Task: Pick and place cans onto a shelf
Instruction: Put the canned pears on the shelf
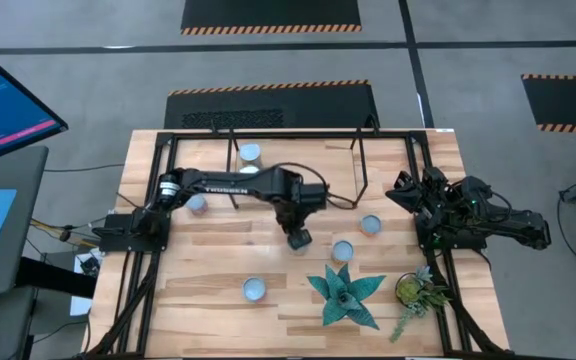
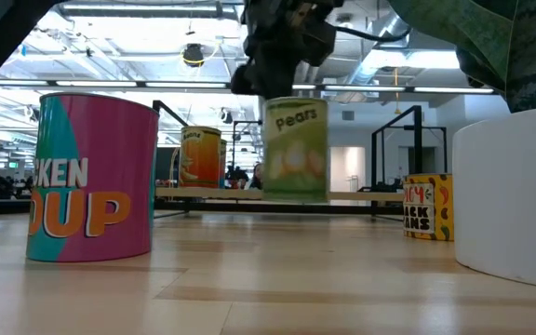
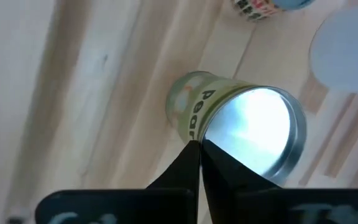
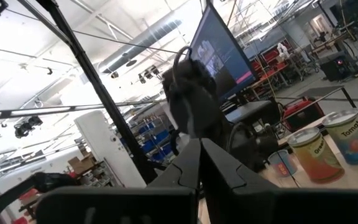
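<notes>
Green pears can clamped in left gripper, lifted clear of wooden table; right gripper parked at table's right edge, fingers nearly shut, empty

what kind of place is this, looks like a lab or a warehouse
Probably a robotics test cell in an industrial hall: hazard-striped black floor mats, a blue monitor screen beside the light wooden table, and high ceilings with strip lights behind the green pears can.

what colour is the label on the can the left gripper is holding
Pale green with pears pictured, on the can; clearest in the low view.
</notes>
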Motion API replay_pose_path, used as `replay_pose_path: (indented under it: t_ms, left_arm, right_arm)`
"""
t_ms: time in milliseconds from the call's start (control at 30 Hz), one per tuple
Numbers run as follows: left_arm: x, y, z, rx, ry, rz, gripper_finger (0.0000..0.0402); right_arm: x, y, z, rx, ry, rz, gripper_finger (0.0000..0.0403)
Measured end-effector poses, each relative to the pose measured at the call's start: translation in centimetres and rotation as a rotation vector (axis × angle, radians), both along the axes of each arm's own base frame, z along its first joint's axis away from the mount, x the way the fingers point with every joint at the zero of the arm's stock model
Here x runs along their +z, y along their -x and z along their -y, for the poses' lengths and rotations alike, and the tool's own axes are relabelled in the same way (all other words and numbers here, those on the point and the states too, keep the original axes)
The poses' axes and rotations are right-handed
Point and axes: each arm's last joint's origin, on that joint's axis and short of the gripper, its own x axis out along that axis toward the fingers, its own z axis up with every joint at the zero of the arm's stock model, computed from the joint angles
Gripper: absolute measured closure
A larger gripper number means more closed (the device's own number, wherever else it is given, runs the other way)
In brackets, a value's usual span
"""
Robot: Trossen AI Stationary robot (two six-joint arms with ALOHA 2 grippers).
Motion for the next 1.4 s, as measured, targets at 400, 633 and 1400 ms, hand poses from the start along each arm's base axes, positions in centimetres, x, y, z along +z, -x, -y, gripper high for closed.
replay_pose_path:
  t_ms: [400, 633, 1400]
  left_arm:
    - [4.6, 1.9, -7.4, -0.005, -0.18, 0.001, 0.0401]
    - [4.6, 3.4, -14.0, 0.063, -0.226, 0.003, 0.0401]
    - [3.6, 5.1, -20.0, 0.117, -0.277, 0.0, 0.0401]
  right_arm:
    - [-0.3, -0.1, 0.1, -0.012, -0.006, -0.035, 0.0365]
    - [-0.3, -0.1, 0.2, -0.029, -0.006, -0.035, 0.0365]
    - [-0.1, 0.1, 0.9, -0.117, -0.003, -0.01, 0.0365]
